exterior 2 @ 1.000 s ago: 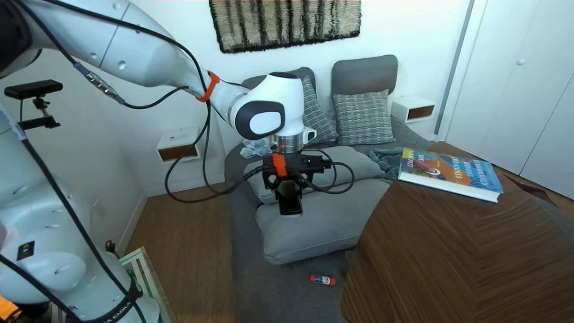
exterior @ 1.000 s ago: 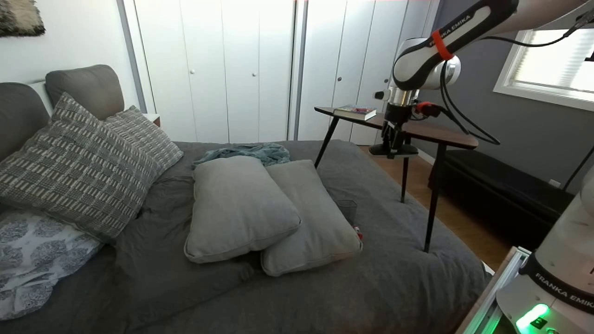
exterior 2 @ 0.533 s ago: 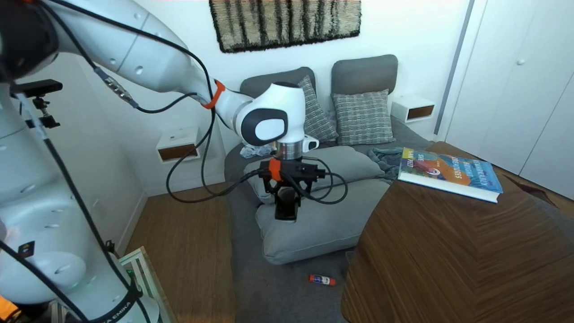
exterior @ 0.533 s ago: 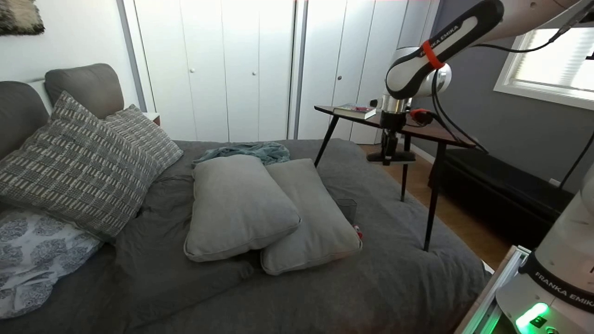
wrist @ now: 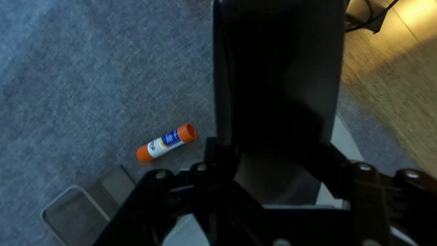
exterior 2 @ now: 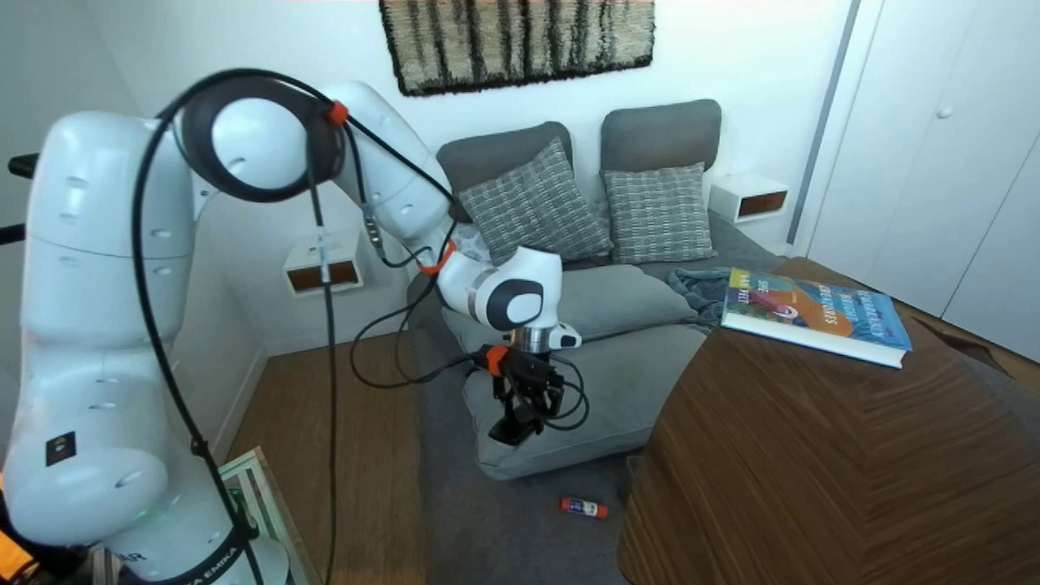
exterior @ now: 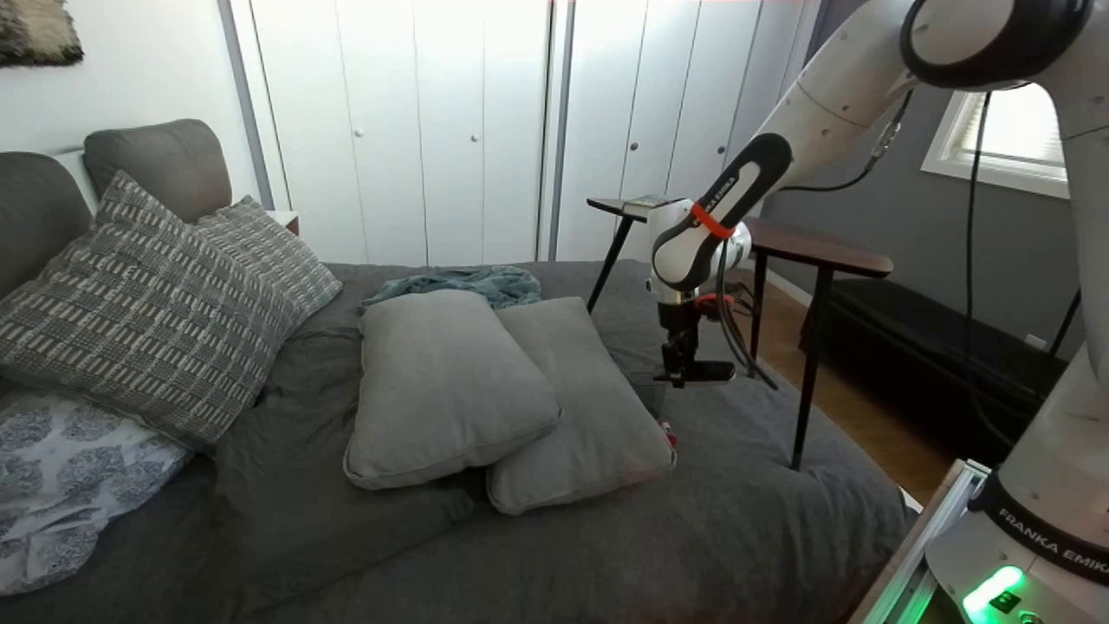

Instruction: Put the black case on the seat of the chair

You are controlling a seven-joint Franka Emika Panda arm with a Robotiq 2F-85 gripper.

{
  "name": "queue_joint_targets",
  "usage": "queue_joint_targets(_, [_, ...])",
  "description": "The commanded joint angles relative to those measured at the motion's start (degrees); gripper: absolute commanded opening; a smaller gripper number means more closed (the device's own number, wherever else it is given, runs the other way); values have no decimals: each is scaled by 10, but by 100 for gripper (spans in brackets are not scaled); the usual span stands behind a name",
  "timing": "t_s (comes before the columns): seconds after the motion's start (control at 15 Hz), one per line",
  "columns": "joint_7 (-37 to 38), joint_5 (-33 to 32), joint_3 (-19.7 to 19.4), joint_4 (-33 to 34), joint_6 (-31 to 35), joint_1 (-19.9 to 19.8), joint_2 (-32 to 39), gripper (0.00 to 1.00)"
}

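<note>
Wrist view — the pincer [wrist: 273,147] clasps the black case [wrist: 280,68]; glue stick [wrist: 166,142] on the bed [wrist: 85,85].

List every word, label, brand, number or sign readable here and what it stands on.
"FRANKA EMIKA": black band around the robot's base.
"EMIKA": arm, by the red strap; the letters before it are unclear.
Too blurred to read: title on the book.
Too blurred to read: print on the glue stick.
Too small to read: sticker on the arm, letters low on the base.
No text shows on the black case.
</note>
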Motion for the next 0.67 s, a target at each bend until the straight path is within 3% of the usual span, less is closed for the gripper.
queue_joint_targets(0.0, [88, -11, -15, 90, -33, -7, 116, 45])
queue_joint_targets(0.33, [143, 25, -29, 134, -85, -52, 192, 45])
queue_joint_targets(0.53, [116, 72, -9, 142, -127, -110, 193, 45])
queue_joint_targets(0.6, [130, 39, -25, 127, -90, -83, 200, 70])
